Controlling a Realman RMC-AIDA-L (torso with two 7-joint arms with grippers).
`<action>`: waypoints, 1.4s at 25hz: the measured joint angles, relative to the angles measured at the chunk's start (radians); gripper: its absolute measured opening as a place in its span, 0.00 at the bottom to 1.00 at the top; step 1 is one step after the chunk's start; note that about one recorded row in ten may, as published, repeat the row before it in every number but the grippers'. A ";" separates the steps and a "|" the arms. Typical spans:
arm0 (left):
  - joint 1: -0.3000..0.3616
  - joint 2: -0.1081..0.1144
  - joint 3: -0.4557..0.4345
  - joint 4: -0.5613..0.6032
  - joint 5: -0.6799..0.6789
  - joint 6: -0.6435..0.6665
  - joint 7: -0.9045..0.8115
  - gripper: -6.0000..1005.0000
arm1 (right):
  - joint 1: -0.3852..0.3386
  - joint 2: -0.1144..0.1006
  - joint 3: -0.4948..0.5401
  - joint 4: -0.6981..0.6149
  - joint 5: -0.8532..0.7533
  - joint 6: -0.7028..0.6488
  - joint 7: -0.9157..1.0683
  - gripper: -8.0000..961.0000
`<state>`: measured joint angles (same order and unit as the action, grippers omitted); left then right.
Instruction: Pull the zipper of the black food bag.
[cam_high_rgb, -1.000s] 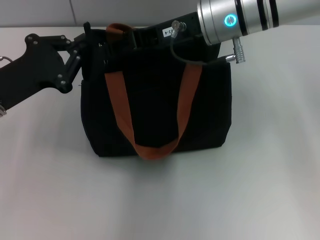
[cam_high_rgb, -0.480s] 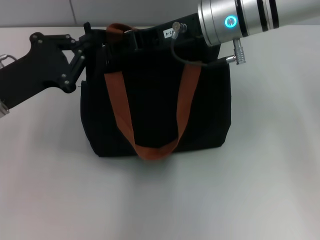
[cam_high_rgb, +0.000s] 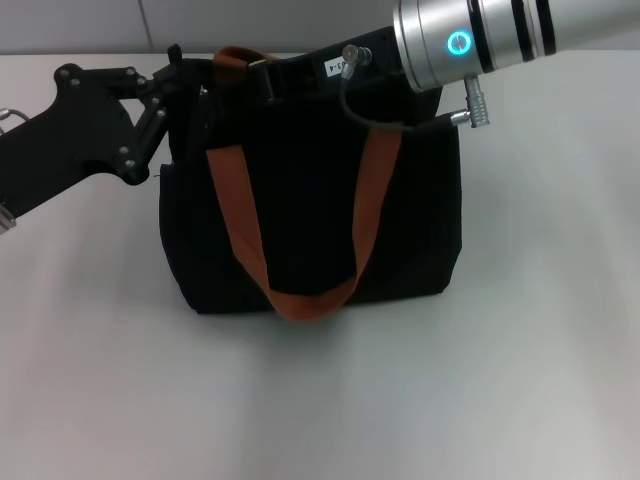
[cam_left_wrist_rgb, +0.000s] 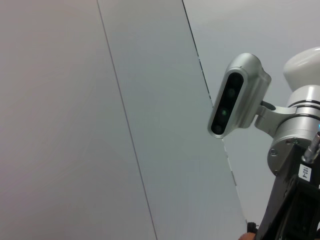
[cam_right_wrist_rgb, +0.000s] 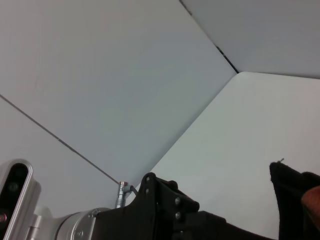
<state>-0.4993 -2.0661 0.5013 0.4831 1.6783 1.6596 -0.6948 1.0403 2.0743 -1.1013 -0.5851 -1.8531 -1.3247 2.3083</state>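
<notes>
Both grippers (cam_high_rgb: 185, 85) (cam_high_rgb: 275, 75) at bag (cam_high_rgb: 310, 220) top edge

White label (cam_left_wrist_rgb: 305, 173) on black right wrist block, left wrist view: reads "102-4", uncertain. Same label (cam_high_rgb: 336, 65) in head view, 12 o'clock above bag: illegible.

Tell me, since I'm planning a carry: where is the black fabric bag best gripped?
Probably the orange-brown webbing strap, at its loop hanging down the large black fabric bag's front, approached from the front: it drapes loose and unobstructed, while both tools crowd the top edge.
</notes>
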 joint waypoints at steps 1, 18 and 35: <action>-0.002 0.000 0.001 -0.001 0.000 0.000 0.000 0.04 | 0.000 0.000 -0.002 -0.003 0.000 0.001 0.000 0.40; -0.018 -0.004 0.006 -0.001 -0.002 0.010 -0.003 0.05 | 0.001 0.004 -0.030 -0.036 -0.003 0.023 0.003 0.26; -0.005 0.000 -0.001 -0.001 -0.003 0.008 -0.005 0.05 | -0.013 0.004 -0.029 -0.063 -0.003 0.010 -0.001 0.13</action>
<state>-0.5044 -2.0663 0.5002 0.4818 1.6757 1.6673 -0.6995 1.0278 2.0784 -1.1303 -0.6485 -1.8563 -1.3146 2.3077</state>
